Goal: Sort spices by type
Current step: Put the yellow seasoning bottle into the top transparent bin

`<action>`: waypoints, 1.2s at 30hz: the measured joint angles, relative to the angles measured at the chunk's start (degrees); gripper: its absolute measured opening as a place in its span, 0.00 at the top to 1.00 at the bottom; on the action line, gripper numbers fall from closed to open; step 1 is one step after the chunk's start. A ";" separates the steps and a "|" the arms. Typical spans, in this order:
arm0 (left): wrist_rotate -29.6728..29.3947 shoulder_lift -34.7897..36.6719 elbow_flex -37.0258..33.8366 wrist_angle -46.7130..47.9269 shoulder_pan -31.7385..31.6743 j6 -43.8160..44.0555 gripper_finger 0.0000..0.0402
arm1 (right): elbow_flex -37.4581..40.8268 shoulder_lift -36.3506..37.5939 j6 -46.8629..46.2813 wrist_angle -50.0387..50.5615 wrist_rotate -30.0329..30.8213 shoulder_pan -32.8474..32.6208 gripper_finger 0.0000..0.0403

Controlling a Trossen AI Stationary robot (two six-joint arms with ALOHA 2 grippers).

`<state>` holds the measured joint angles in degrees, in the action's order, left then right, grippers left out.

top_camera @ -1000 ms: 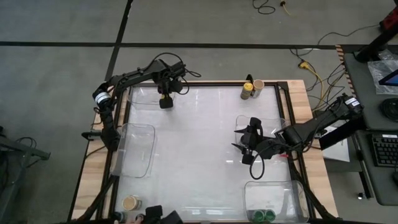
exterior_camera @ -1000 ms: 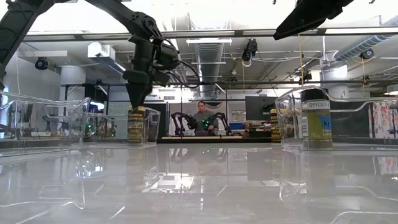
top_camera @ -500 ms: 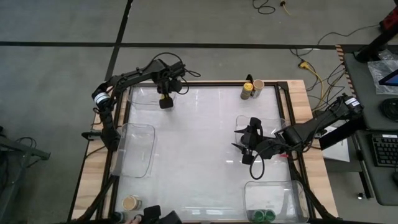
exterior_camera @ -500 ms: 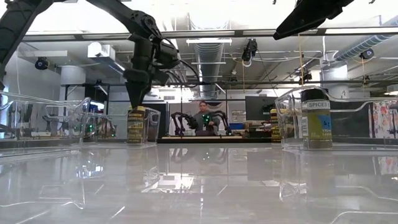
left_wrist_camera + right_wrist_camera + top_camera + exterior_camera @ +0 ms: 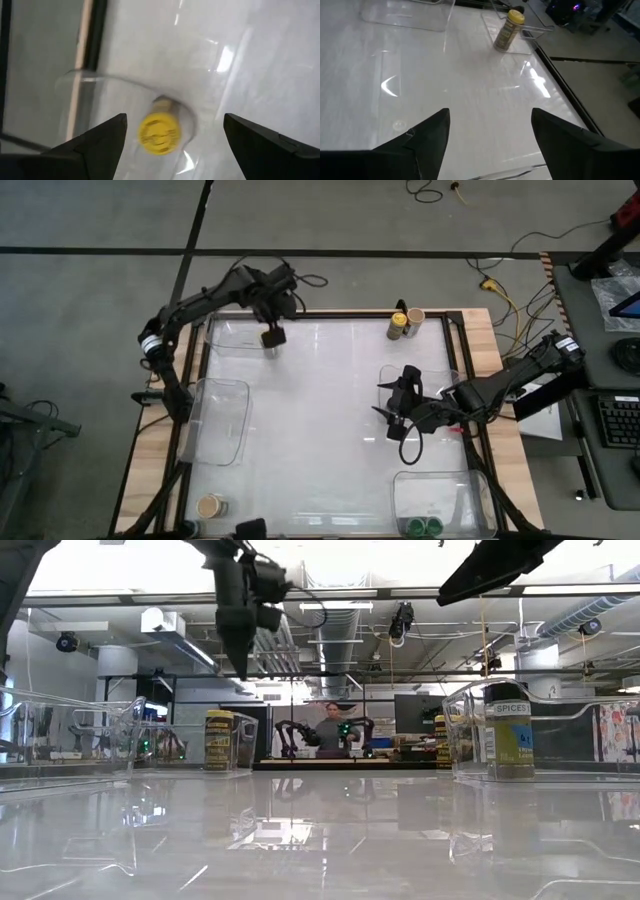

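Note:
A spice jar with a yellow lid [image 5: 159, 132] stands upright in a corner of the clear tray [image 5: 228, 340] at the table's far left. It also shows in the low view as the jar [image 5: 219, 740]. My left gripper [image 5: 174, 117] hangs open well above it, fingers pointing down and holding nothing; it shows as the left gripper [image 5: 240, 665]. My right gripper [image 5: 392, 415] is open and holds nothing, high over the table's right side. A black-lidded jar [image 5: 510, 730] stands in a clear tray on the right.
Two jars, yellow-lidded [image 5: 398, 326] and tan-lidded [image 5: 415, 315], stand at the far edge. A near-right tray [image 5: 440, 490] holds green-lidded jars [image 5: 428, 526]. A tan-lidded jar [image 5: 210, 505] sits near left. Another clear tray [image 5: 222, 420] lies at left. The table's middle is bare.
My left gripper has risen straight up from just over the yellow-lidded jar and drifted a little toward the far edge. The jar has stayed standing in the far-left tray.

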<state>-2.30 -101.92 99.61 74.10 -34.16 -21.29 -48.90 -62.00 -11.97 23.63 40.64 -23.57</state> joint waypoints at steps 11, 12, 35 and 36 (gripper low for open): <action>6.37 -2.36 -0.37 -1.03 5.49 5.04 0.33 | 0.00 0.00 0.52 0.09 -0.09 0.00 0.29; 6.51 -2.87 -0.37 -1.16 5.47 5.85 0.36 | 0.00 0.00 0.52 0.09 -0.11 0.00 0.30; 11.46 -2.06 -0.42 -16.52 18.85 7.52 0.91 | -12.41 -4.47 -3.64 21.66 -19.86 45.48 0.25; 11.43 -2.06 -0.42 -16.65 19.97 7.62 0.91 | -12.82 -5.66 -4.68 22.23 -19.94 47.73 0.24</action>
<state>9.13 -103.98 99.20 57.45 -14.19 -13.67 -61.73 -67.66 -16.64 45.86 20.70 24.16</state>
